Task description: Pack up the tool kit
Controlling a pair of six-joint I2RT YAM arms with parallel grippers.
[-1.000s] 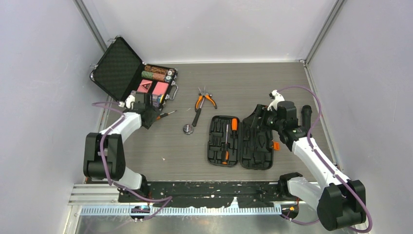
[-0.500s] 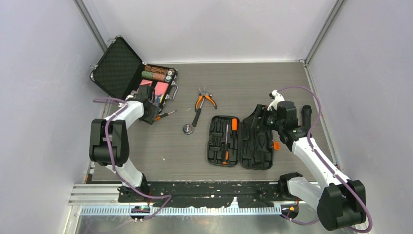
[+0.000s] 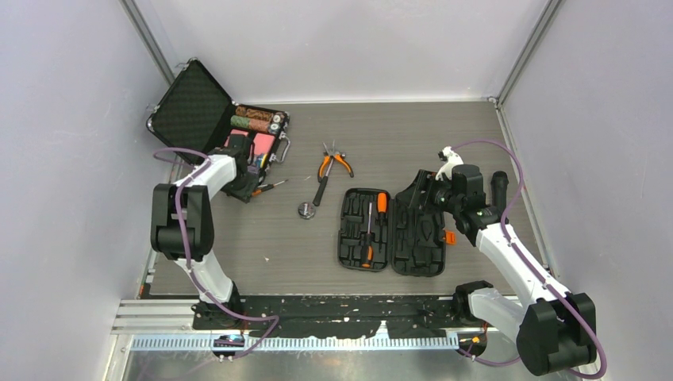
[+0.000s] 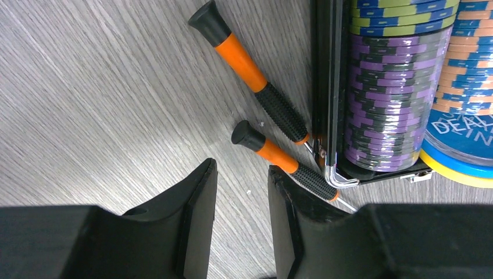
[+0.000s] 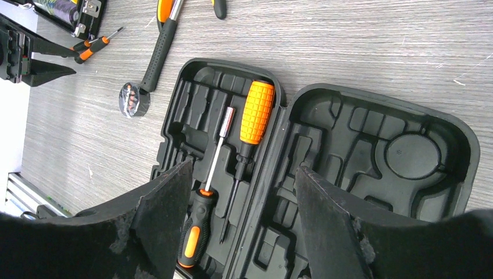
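Black moulded plastic, the open clamshell tool kit case (image 3: 394, 232) lies flat right under the right claw (image 5: 244, 168), whose fingers are spread wide and empty; its slots hold a fat orange-handled screwdriver (image 5: 256, 113) and a slimmer orange-and-black screwdriver (image 5: 195, 232). Since a second ago the left arm has turned and slightly lowered the left claw (image 4: 241, 171) beside the metal-edged black briefcase of poker chips (image 3: 198, 119). Its fingers are narrowly parted on nothing, two small orange-and-black screwdrivers (image 4: 253, 81) lie just ahead-right of its tips, and the right arm is unmoved. One small blade vanishes under the briefcase rim, the other behind a left claw finger, and the right claw's fingers cut off the case's near end.
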